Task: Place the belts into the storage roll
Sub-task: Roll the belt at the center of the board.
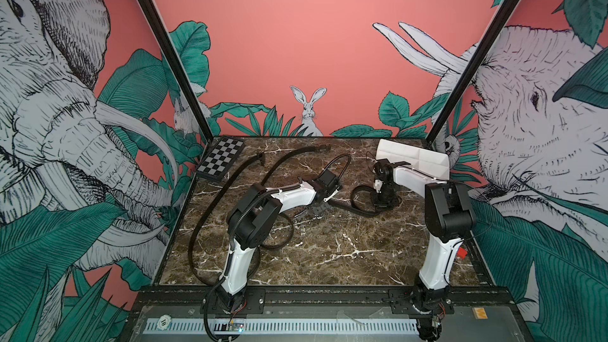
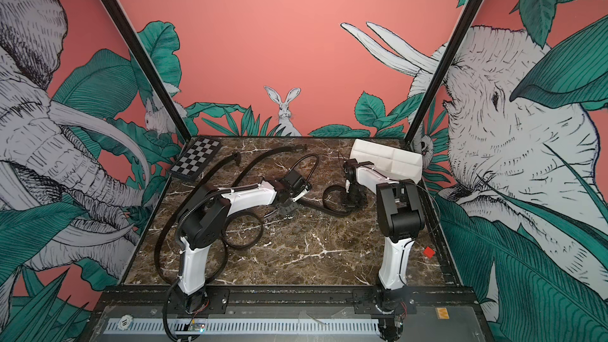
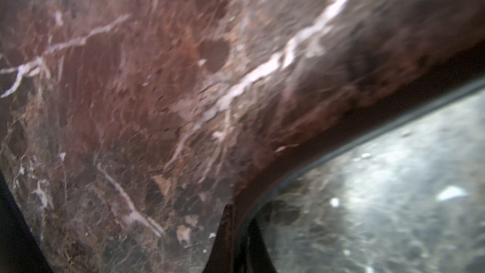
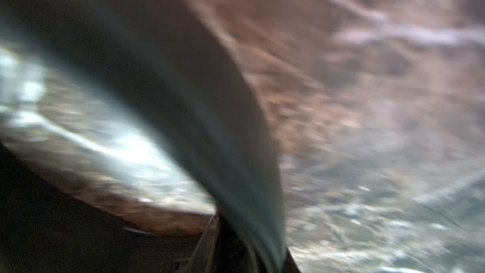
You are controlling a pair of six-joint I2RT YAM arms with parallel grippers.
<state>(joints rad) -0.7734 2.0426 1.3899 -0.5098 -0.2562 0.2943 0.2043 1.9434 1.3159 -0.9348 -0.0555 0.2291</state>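
Three black belts lie on the marble table. One belt [image 1: 345, 208] runs between my two grippers and curls into a loop beside the right one. My left gripper [image 1: 318, 208] is shut on it; in the left wrist view the strap [image 3: 341, 137] leaves the closed fingertips [image 3: 228, 229]. My right gripper [image 1: 383, 200] stands at the loop. In the blurred right wrist view the strap [image 4: 210, 101] passes between its fingers. Two other belts [image 1: 289, 155] [image 1: 190, 251] lie to the left. The storage roll [image 1: 414, 156], a white box, sits at the back right, behind the right arm.
A checkerboard [image 1: 221, 158] lies at the back left corner. A small red block [image 1: 463, 253] rests by the right edge. A belt loop [image 1: 283, 241] lies under the left arm. Black frame posts rise at both back corners.
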